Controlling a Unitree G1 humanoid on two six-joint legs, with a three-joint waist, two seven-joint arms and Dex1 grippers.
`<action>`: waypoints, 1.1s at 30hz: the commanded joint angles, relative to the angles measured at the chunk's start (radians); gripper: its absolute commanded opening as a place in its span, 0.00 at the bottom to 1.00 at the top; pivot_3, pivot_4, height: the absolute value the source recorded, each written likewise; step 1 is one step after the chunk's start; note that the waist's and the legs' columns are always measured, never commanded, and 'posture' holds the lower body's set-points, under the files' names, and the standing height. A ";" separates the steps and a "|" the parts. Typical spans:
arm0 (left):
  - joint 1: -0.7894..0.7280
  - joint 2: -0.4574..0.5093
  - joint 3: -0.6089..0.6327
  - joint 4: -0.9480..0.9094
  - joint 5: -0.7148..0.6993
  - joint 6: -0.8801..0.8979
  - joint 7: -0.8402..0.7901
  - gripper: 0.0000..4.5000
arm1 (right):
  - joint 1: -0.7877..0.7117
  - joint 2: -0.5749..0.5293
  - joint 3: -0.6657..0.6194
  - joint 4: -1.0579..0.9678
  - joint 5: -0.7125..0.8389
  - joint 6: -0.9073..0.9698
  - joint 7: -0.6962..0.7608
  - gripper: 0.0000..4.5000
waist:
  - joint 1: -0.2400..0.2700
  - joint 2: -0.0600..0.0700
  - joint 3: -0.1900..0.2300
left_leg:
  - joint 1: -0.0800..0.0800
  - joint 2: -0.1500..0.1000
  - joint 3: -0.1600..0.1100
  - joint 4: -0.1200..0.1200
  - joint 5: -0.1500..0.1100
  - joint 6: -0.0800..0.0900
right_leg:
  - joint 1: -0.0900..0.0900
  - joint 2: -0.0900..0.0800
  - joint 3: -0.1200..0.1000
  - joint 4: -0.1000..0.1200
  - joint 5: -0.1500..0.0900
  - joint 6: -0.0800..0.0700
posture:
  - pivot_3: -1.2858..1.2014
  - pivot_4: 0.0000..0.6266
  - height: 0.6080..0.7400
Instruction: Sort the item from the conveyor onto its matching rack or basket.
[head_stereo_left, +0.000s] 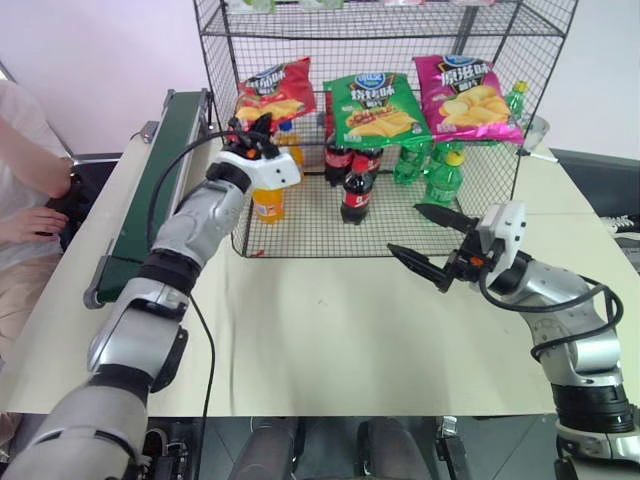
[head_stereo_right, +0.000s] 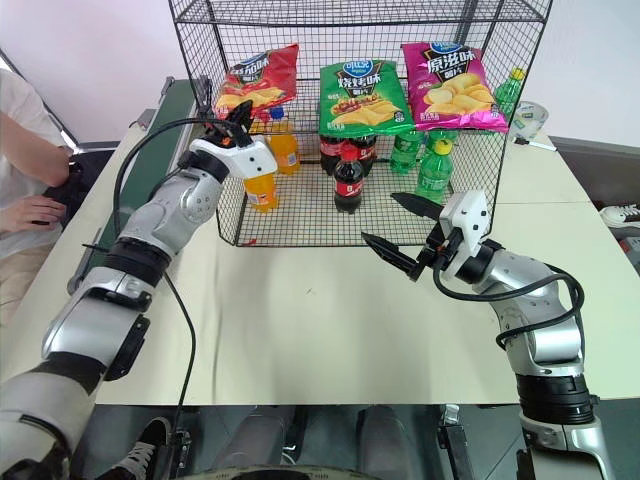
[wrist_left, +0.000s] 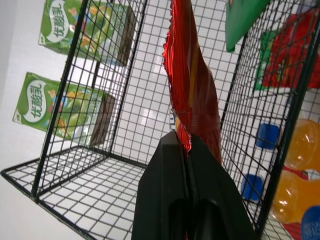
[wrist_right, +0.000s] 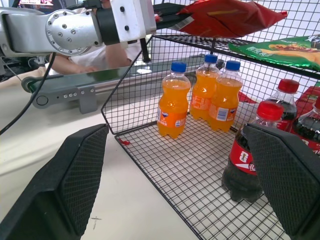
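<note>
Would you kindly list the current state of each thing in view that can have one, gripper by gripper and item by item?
left gripper: shut on the red crisp bag, at the rack shelf
right gripper: open, empty, over the table
green crisp bag: lying on the shelf
pink crisp bag: lying on the shelf
orange soda bottles: upright, capped
cola bottles: upright, capped
conveyor: nothing on its visible belt

head pair looks forward and down at the rack from across the table, left wrist cam hard up against rack mesh facing inward, right wrist cam near the rack's lower tier, all share the rack
</note>
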 joint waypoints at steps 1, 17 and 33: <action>-0.034 0.020 -0.010 0.013 -0.014 -0.057 0.023 0.01 | -0.011 -0.001 -0.018 -0.035 0.013 -0.005 -0.008 1.00 | 0.000 0.000 0.000 | 0.000 0.000 0.000 0.000 0.000 0.000 | 0.000 0.000 0.000 0.000 0.000 0.000 | 0.52 0.24 1.00; 0.296 0.105 0.123 -0.563 -0.304 -0.039 -0.285 0.97 | 0.001 -0.020 -0.035 -0.013 0.011 -0.018 0.020 1.00 | -0.018 0.000 0.000 | -0.001 0.000 0.000 0.000 0.000 0.000 | -0.002 -0.002 0.002 0.001 0.000 0.000 | 0.52 0.24 1.00; 1.172 0.371 0.848 -1.083 -1.335 0.634 -1.020 0.97 | 0.184 -0.270 -0.247 0.120 -0.021 -0.095 0.224 1.00 | -0.010 0.004 -0.001 | 0.003 0.002 0.000 -0.001 -0.006 0.009 | 0.003 -0.003 0.002 -0.007 0.000 -0.001 | 0.52 0.24 1.00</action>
